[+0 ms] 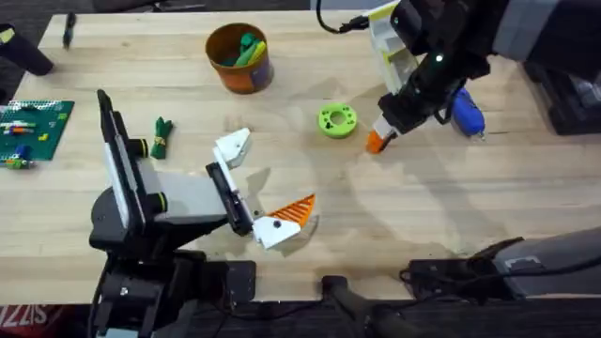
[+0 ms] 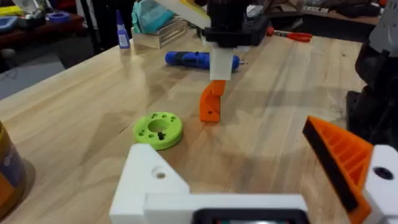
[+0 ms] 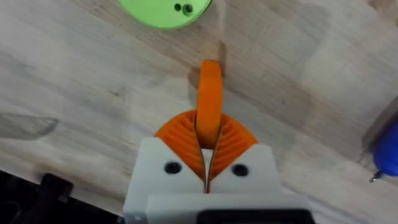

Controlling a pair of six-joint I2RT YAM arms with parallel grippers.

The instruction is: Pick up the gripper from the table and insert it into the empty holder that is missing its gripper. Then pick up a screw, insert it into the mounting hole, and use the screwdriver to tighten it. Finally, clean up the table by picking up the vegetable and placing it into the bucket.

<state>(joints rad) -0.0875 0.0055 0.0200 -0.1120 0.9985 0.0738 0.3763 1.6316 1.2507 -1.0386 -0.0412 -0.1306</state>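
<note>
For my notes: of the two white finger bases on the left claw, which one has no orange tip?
The bare holder, the base farther from the arms' bases, nearer the bucket. The other base carries an orange ribbed tip.

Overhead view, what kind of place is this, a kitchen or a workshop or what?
Most likely a robotics lab bench or workshop. A pale wooden table carries two robot arms, a blue electric screwdriver and a green ring-shaped disc, while the right gripper holds an orange fingertip part.
</note>
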